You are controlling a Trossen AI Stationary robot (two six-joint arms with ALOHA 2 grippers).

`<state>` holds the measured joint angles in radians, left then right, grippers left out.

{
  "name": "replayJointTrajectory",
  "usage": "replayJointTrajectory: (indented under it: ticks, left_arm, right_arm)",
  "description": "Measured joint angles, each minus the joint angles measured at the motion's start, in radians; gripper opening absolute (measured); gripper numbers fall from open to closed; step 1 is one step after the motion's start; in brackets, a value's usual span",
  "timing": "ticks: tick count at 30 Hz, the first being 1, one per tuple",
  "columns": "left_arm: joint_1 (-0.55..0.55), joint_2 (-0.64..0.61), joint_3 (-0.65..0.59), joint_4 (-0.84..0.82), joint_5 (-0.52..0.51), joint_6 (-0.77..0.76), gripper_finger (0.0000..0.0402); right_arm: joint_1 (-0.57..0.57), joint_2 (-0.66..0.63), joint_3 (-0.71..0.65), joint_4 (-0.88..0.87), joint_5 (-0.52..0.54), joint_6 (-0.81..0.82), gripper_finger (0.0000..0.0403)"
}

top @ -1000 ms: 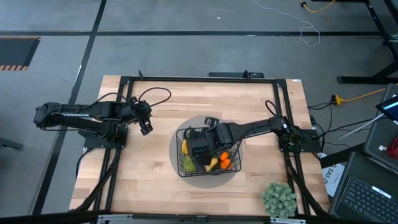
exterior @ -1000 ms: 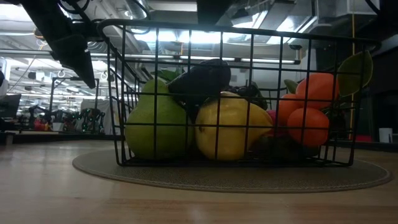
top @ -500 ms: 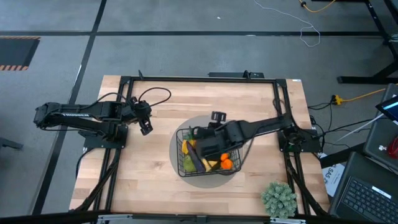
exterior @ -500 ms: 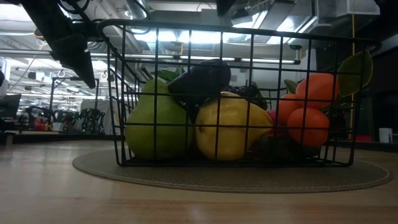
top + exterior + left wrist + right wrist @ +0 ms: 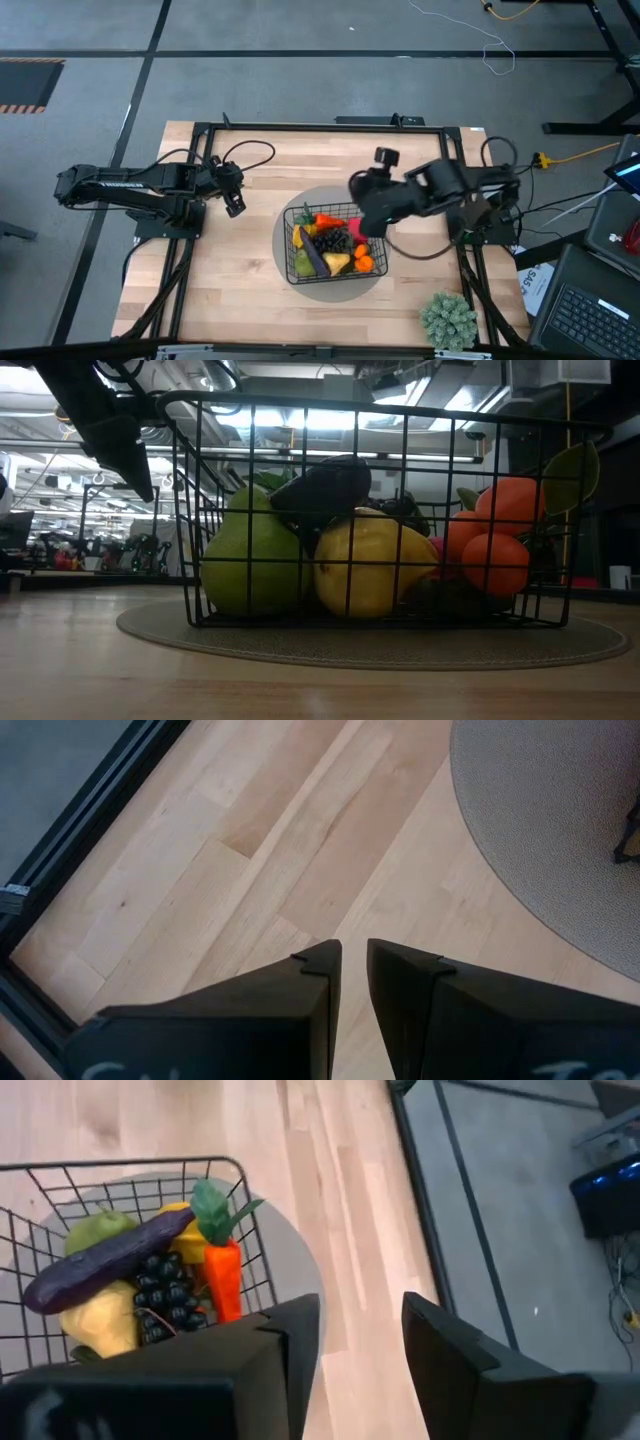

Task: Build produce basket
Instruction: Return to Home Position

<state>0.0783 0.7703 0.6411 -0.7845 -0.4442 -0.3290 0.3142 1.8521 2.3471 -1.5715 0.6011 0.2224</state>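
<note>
The black wire basket stands on the round grey mat at the table's middle. In it lie an orange carrot, a purple eggplant, dark grapes, a green fruit, yellow fruits and tangerines. My right gripper is open and empty, raised just past the basket's right side. My left gripper waits above the bare wood to the left of the mat, its fingers almost closed and empty.
A bushy pale-green plant stands at the table's near right corner. A black metal frame runs around the table top. Bare wood lies left of the mat and along the near edge.
My right gripper has risen higher from above the basket and drawn back toward the table's right edge, empty. The produce that it covered, carrot, grapes and eggplant, now shows in the basket. The basket has stayed in place.
</note>
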Motion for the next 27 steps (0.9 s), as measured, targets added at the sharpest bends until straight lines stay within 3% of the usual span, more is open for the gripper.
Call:
replayJointTrajectory:
  ticks: [8,14,21,27]
  left_arm:
    - [0.0,0.0,0.0,0.0,0.0,0.0,0.0041]
    - [0.0,0.0,0.0,0.0,-0.037,0.0,0.0041]
    - [0.0,0.0,0.0,0.046,-0.049,-0.004,0.0041]
    - [0.0,0.003,0.0,0.102,-0.053,-0.034,0.0041]
  right_arm:
    - [-0.005,-0.125,-0.114,0.0,-0.002,0.014,0.0131]
    - [-0.005,-0.294,-0.384,0.087,0.025,0.12,0.0131]
    - [-0.005,-0.585,-0.872,0.451,0.034,0.107,0.0131]
    - [-0.006,-0.839,-1.266,0.912,0.023,0.081,0.0131]
